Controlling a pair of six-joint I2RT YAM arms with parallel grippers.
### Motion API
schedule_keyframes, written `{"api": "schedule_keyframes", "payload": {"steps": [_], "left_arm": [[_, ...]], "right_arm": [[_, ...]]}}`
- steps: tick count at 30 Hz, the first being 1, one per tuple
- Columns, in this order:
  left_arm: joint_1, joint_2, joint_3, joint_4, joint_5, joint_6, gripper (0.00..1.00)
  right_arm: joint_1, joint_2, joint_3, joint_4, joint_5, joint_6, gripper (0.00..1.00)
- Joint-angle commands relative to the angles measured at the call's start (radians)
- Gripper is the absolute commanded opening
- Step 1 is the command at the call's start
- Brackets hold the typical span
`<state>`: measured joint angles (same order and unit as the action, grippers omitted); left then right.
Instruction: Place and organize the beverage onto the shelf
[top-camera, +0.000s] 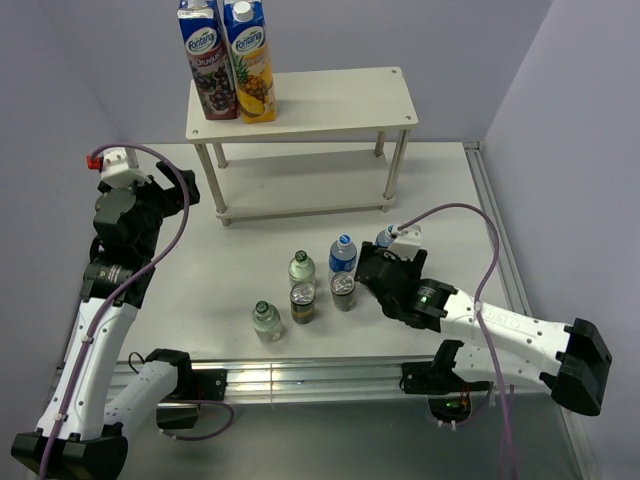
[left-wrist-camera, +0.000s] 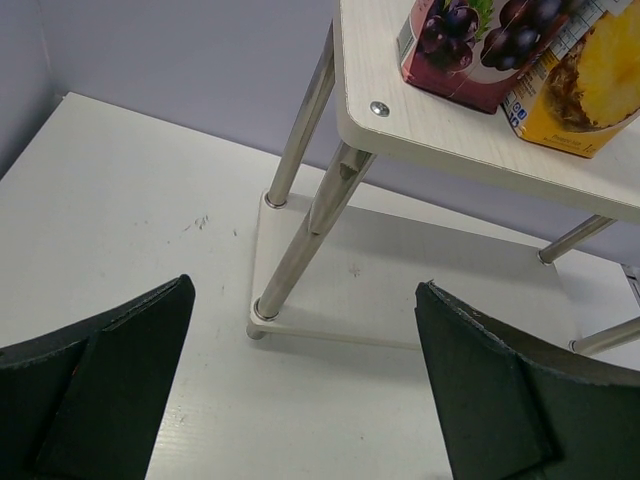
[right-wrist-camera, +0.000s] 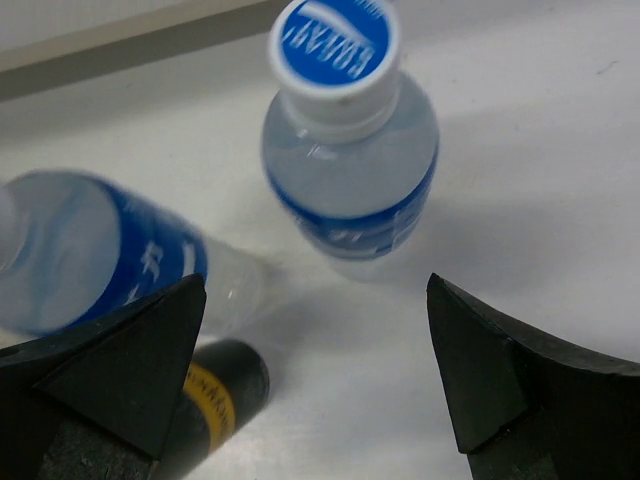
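1. Seen from above, a cream two-tier shelf (top-camera: 330, 95) stands at the top centre of a white desk (top-camera: 450, 200). Two juice cartons (top-camera: 228, 60) stand on the left end of its top board.
2. Six drinks stand clustered on the desk at the centre of the frame, below the shelf and apart from it: two green-capped bottles (top-camera: 301, 267), two cans (top-camera: 302, 300) and two water bottles (top-camera: 343, 252).
3. At the left edge, the left claw (left-wrist-camera: 305, 290) is spread wide and empty, facing the shelf's left legs.
4. Just right of the cluster, the right claw (right-wrist-camera: 315, 285) is spread wide and grips nothing. In its wrist view, one blue-capped water bottle stands upright beyond the fingers, the other is blurred at the left, and a can sits at the lower left.
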<state>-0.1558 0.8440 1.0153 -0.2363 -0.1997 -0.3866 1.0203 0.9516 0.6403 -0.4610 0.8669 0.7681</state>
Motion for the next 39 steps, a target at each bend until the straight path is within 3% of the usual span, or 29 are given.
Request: {"api": "schedule_keyframes", "payload": {"steps": [1,5,18,27,30,32,35,36,39], "left_arm": [[-0.002,-0.011,0.0,0.017,-0.004,0.002,0.99],[-0.002,-0.008,0.003,0.012,-0.001,-0.001,0.99],[-0.004,0.0,0.003,0.012,0.006,-0.006,0.99],[-0.008,0.013,0.006,0.011,0.005,-0.003,0.99],[-0.008,0.015,0.006,0.011,0.006,-0.005,0.99],[-0.008,0.015,0.008,0.011,0.006,-0.005,0.99],[-0.008,0.018,0.006,0.009,0.003,-0.005,0.99],[-0.008,0.017,0.006,0.009,0.003,-0.005,0.99],[-0.008,0.017,0.006,0.009,0.002,-0.005,0.99]], "right_arm": [[-0.078,0.041,0.007,0.123,0.018,0.007,0.98],[-0.114,0.107,0.035,0.123,0.061,0.022,0.98],[-0.149,0.321,-0.007,0.344,0.174,0.053,0.98],[-0.199,0.368,0.018,0.326,0.251,0.135,0.93],[-0.209,0.392,0.045,0.282,0.257,0.168,0.81],[-0.209,0.409,0.059,0.269,0.259,0.169,0.66],[-0.209,0.426,0.076,0.252,0.256,0.168,0.36],[-0.209,0.427,0.078,0.249,0.254,0.169,0.17],[-0.209,0.424,0.094,0.196,0.257,0.189,0.0]]}}
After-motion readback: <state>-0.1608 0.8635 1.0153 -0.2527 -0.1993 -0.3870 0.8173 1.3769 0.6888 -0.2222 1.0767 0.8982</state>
